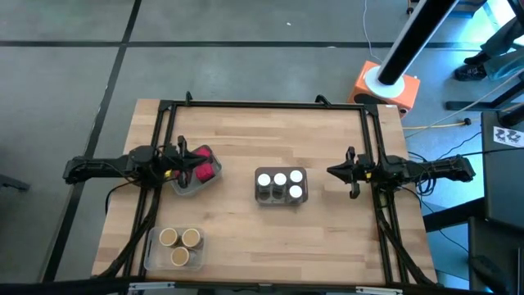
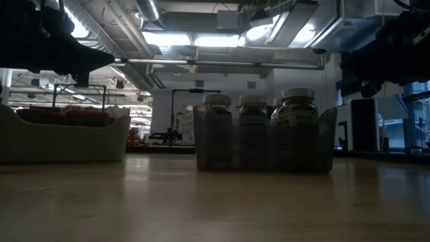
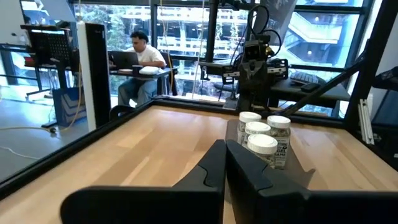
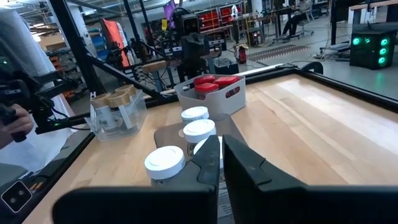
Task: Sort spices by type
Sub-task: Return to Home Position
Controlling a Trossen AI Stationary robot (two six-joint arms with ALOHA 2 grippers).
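Fingers (image 3: 208, 169) of the left gripper (image 1: 190, 161) pressed together, nothing between them. It hangs above the gray bin (image 1: 187, 188) that holds the red cans (image 1: 206, 166). Right gripper (image 1: 334, 171) likewise closed tight and empty, fingers (image 4: 244, 168) touching, raised off the counter (image 1: 246, 139), near the right side of the dark bin (image 1: 281, 199) with four white-lidded jars (image 1: 280, 179). Three tan-lidded jars (image 1: 180, 244) sit in the clear bin (image 1: 151, 256), lower left in the high view.
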